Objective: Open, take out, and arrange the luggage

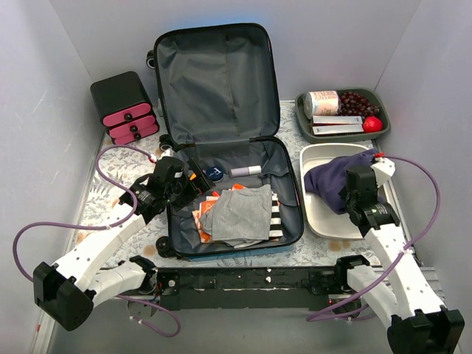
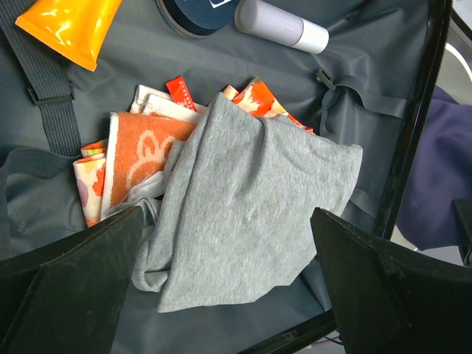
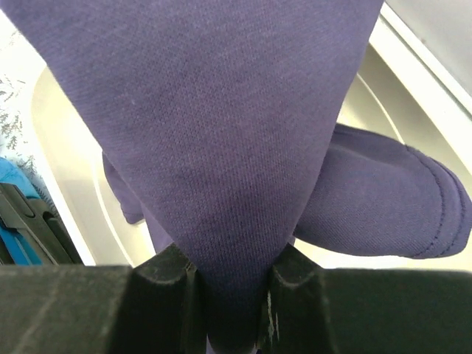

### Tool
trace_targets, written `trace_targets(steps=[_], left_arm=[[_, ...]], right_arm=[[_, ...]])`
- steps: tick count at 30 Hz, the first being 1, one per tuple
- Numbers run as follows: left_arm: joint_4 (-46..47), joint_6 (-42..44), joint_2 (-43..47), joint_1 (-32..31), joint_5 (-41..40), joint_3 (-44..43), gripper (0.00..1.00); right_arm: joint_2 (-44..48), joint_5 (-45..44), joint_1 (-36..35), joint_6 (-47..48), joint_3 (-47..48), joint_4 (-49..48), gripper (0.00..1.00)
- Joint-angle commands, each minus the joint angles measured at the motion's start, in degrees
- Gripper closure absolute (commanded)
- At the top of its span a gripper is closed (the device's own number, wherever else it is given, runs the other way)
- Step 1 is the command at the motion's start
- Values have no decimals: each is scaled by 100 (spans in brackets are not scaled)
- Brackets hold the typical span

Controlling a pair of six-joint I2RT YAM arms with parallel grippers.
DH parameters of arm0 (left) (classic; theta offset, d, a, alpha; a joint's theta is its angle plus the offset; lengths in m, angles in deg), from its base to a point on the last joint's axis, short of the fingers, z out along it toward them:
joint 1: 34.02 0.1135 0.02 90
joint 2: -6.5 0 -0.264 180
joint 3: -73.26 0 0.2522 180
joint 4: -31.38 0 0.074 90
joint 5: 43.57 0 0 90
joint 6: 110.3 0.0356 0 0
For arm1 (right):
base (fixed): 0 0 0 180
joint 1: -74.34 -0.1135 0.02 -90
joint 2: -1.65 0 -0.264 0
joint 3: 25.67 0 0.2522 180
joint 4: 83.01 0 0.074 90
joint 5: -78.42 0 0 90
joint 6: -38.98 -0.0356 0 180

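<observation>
- Top view: the bright-blue hard-shell luggage [image 1: 214, 81] lies open mid-table, so this looks like the unpacking step.
- Left wrist: the left gripper [image 2: 227, 221] hovers spread above a crumpled grey cloth garment [image 2: 251, 199].
- Right wrist: the right gripper [image 3: 232, 276] pinches a navy-purple knit garment [image 3: 221, 133] over a cream plastic tray [image 3: 66, 169]; next, release.

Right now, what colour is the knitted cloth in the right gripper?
The knitted cloth is dark purple; right wrist view.

Matt cloth lines the luggage [image 1: 214, 81] — purple garment [image 1: 330, 179] finely knitted.
</observation>
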Motion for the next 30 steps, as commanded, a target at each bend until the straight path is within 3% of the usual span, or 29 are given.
trace_targets(steps=[1,8,10,11,13,14,19,21,23,27,30], left_arm=[[-21,39,100,24,-40,-36,2],[-12,100,-14,24,12,-63,2],[-3,100,-14,24,-5,-63,2],[-3,100,3,24,-5,-63,2],[-12,127,-5,24,-5,-80,2],[-12,127,3,24,-14,-89,2],[40,179,-67,24,-5,-133,2],[67,188,-93,24,21,-133,2],[120,206,-137,24,47,-133,2],[164,215,-164,23,56,-107,2],[164,189,-102,24,74,-63,2]], right_arm=[[245,-106,1,-682,50,631,99],[368,-81,1,-875,165,1600,98],[429,147,10,-745,69,1670,84],[447,409,1,-666,51,1688,65],[474,430,1,-665,85,1837,52],[500,317,10,-578,173,1864,42],[526,-369,10,-279,1016,2514,30],[561,-432,1,18,1393,2628,21],[535,-214,1,257,1623,2655,15],[430,630,1,1379,1905,2016,12],[98,860,1,1489,1773,1680,7]])
